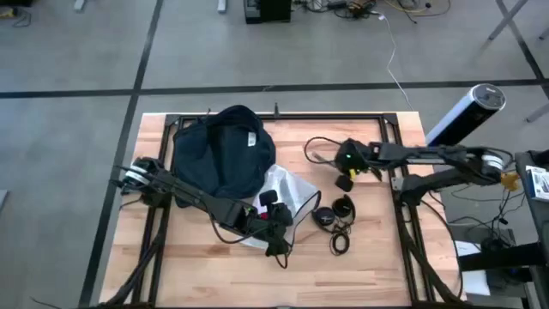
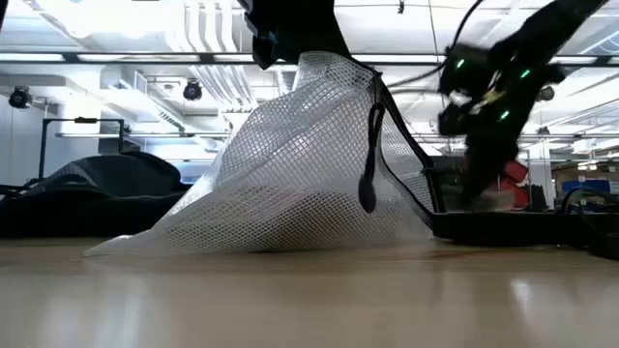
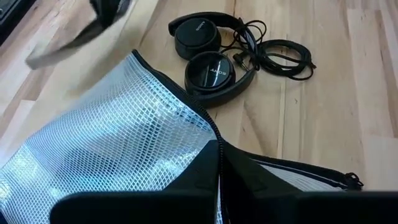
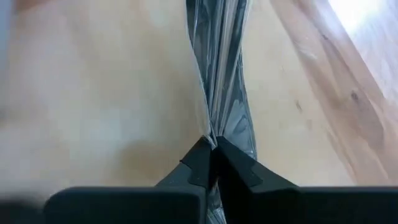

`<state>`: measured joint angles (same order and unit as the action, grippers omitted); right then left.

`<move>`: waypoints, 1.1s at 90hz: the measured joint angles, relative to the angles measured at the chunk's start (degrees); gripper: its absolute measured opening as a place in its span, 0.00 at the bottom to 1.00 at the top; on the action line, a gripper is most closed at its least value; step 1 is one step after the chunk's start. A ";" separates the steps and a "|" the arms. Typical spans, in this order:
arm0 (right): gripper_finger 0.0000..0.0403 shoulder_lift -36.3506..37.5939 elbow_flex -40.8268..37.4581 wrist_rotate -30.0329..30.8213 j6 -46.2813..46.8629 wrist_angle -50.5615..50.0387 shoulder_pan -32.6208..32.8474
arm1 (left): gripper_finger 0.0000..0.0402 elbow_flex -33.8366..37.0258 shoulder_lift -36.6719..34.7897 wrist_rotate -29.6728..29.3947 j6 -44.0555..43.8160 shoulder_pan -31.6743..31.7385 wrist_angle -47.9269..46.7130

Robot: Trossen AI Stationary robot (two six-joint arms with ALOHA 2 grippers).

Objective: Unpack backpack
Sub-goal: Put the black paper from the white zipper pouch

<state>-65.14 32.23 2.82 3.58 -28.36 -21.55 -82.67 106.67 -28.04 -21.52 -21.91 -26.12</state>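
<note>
From above, the backpack (image 1: pixel 221 153) slumps at the back left of the table (image 1: pixel 377 257), and the left gripper (image 1: pixel 276 212) sits over the mesh pouch (image 1: pixel 292 193) just beside it. The right gripper (image 1: pixel 347 160) hangs further right, with the headphones (image 1: pixel 333 213) and their tangled cable on the wood nearby.

At table height the pouch (image 2: pixel 300 174) is tented up from its top edge (the backpack (image 2: pixel 92 188) lies dark behind it).

The left wrist camera shows its fingers pinched tight on the pouch's black zipper edge (image 3: pixel 211 134).

The right wrist camera shows its fingers closed on a crinkled shiny grey strip (image 4: pixel 221 74).
</note>
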 joint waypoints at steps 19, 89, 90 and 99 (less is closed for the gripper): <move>0.00 16.99 0.01 -0.44 4.85 -6.11 11.14 | 0.00 0.00 0.00 -0.14 -0.12 0.32 0.40; 0.00 -3.87 4.30 8.73 5.42 3.82 44.55 | 0.00 0.00 0.00 -1.52 -1.07 1.77 1.67; 0.00 -4.52 4.66 9.06 5.05 3.78 44.55 | 0.00 0.00 0.00 -1.52 -1.07 1.77 1.67; 0.00 -10.44 8.76 11.67 0.92 3.83 44.56 | 0.00 0.00 0.00 -1.51 -1.07 1.77 1.71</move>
<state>-75.58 40.99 14.49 4.51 -24.54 23.00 -82.67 106.67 -29.55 -22.59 -20.14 -24.41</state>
